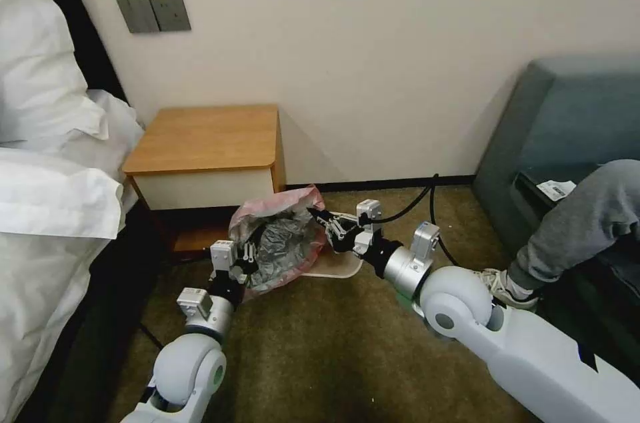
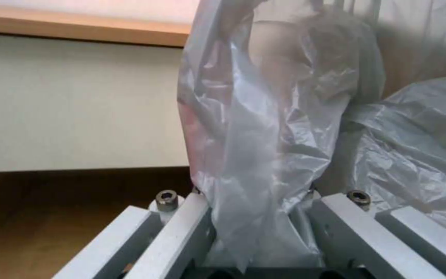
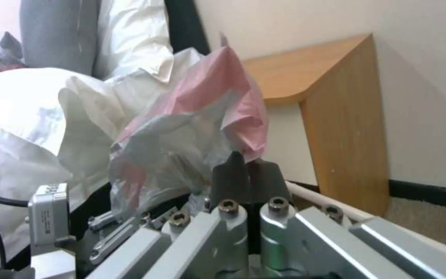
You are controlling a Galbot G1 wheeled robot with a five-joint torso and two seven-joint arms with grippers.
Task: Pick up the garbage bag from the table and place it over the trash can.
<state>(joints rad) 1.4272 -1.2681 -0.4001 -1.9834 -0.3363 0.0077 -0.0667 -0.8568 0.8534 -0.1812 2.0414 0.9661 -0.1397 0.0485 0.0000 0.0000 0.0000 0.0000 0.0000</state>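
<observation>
The garbage bag (image 1: 279, 241), crinkly grey with a pinkish-red mouth band, hangs stretched between both grippers just in front of the table (image 1: 207, 139). My left gripper (image 1: 249, 257) is shut on the bag's near-left edge; in the left wrist view the plastic (image 2: 264, 147) bunches up between that gripper's (image 2: 256, 211) closed fingers. My right gripper (image 1: 317, 215) is shut on the bag's right edge, its black fingertips (image 3: 233, 174) pinching the pink band (image 3: 218, 89). The cream rim of the trash can (image 1: 339, 269) peeks out on the floor under the bag's right side.
A bed with white pillows (image 1: 47, 163) stands close on the left. A grey sofa (image 1: 567, 136) stands on the right, with a person's leg and shoe (image 1: 513, 286) beside my right arm. A black cable (image 1: 430, 199) loops up from the camera on my right wrist and back down to my right arm.
</observation>
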